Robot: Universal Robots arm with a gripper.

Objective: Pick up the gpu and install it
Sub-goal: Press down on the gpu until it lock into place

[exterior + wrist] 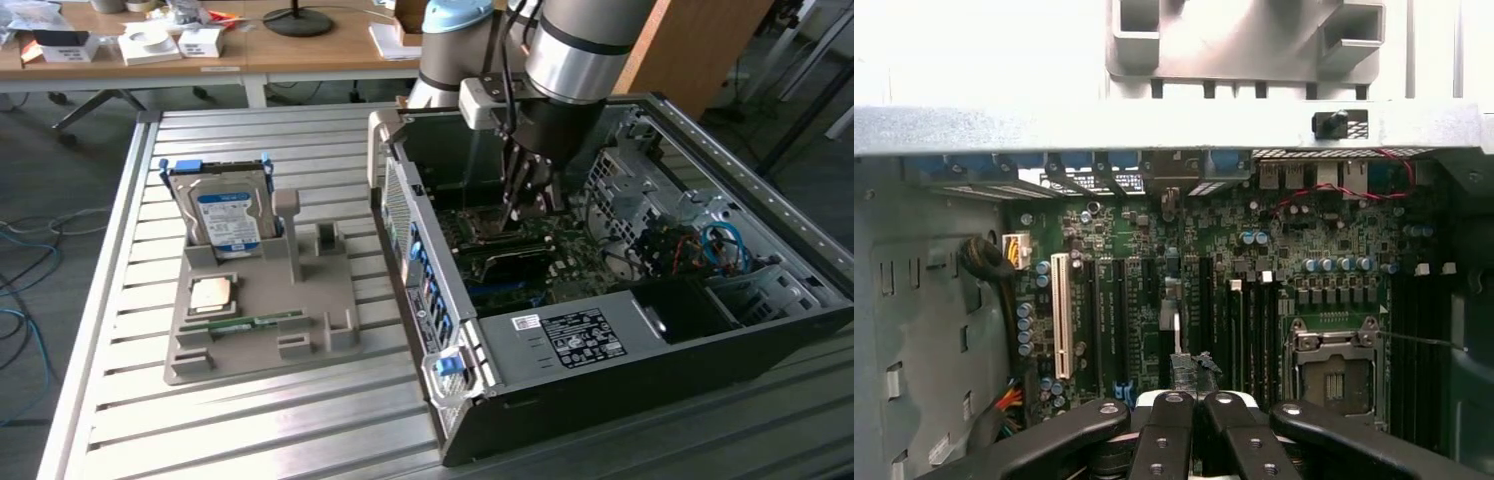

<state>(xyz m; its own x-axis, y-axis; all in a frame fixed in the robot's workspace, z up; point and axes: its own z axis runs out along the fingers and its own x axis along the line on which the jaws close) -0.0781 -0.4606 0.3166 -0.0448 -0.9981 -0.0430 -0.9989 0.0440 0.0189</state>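
- While the slatted metal table (267, 420) carries the work, a wooden desk (307, 50) stands behind it.
- An open computer case (747, 330) lies towards the table's edge on the exterior view's right; a grey fixture (267, 320) beside it holds a hard drive (224, 215).
- Inside the case, the gripper (1194, 400) hangs over the motherboard (1334, 240), fingers closed together.
- The gpu (1176, 325) stands edge-on at their tips among the slots; whether it is clamped cannot be told.

The table (200, 430) was ribbed, dull silver metal, the tray (267, 330) matt grey plastic, the computer case (747, 200) matt dark sheet metal, and the pincer (1194, 420) glossy black plastic.
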